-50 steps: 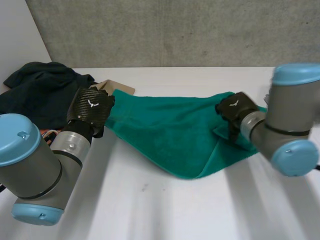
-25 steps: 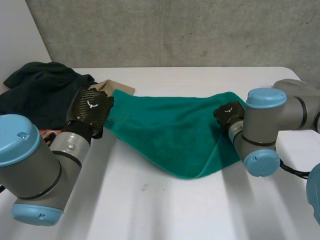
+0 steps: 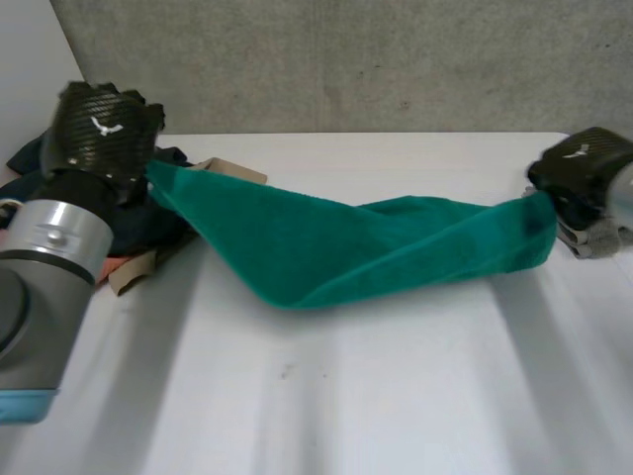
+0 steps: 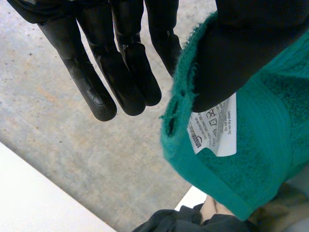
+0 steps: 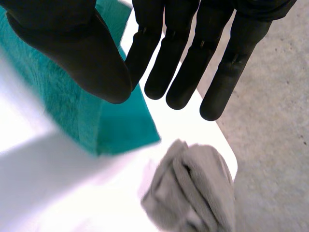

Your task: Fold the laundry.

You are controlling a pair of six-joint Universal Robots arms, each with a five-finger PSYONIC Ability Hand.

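Head view: green terry towel (image 3: 326,247) strung lengthwise between the arms, left hand (image 3: 104,134) and right hand (image 3: 582,168) each pinching one end.

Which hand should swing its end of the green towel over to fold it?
Left, probably. The left hand holds its towel corner high, so it could swing across the table. The right hand grips its end lower, next to a grey cloth near the table's edge.

Bright, even light from above; soft shadow under green towel (image 3: 366,247) on white table (image 3: 396,396).
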